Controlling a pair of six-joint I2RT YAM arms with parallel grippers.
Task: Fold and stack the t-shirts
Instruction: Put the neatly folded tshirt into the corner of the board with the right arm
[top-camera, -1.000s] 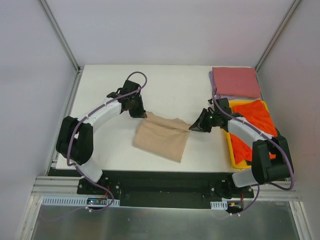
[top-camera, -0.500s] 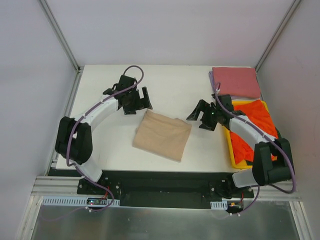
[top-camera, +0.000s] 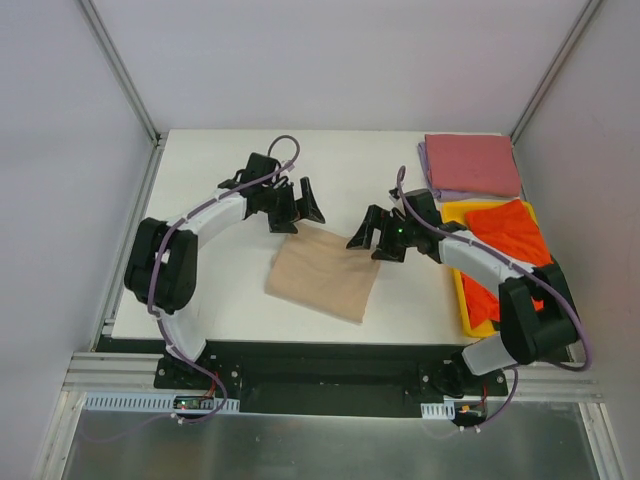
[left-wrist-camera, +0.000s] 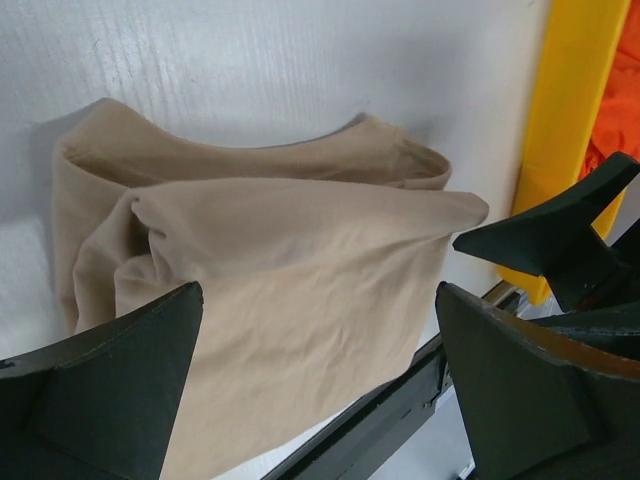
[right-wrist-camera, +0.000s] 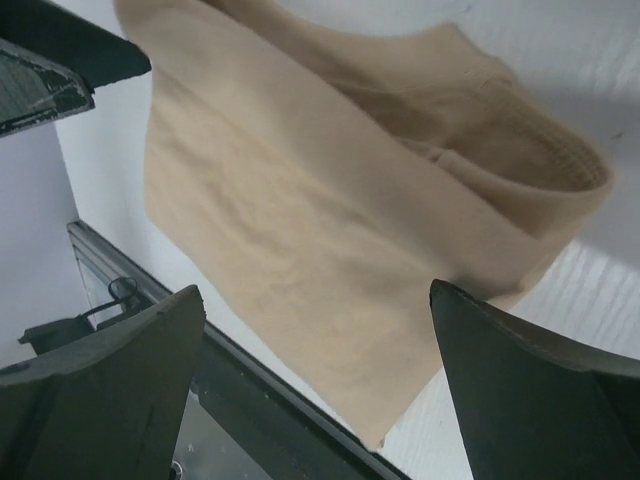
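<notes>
Two sets of fingers, both spread wide and holding nothing. The left fingers (top-camera: 303, 216) hang over the far left corner of the tan shirt (top-camera: 322, 275), and the right fingers (top-camera: 366, 245) hang over its far right corner. In both wrist views the cloth shows in the gap between the black tips, not pinched. The tan shirt lies folded in a rough rectangle, slightly skewed, mid-tabletop (top-camera: 350, 165) and nearer the near edge. Its collar end is bunched toward the far side. The pink-red shirt (top-camera: 472, 163) is folded flat at the far right corner, on top of the lavender shirt (top-camera: 431, 170), which shows only as a strip at the left side. The orange shirt (top-camera: 510, 235) is crumpled in the yellow tray (top-camera: 462, 290) along the right edge, just in front of that stack.
</notes>
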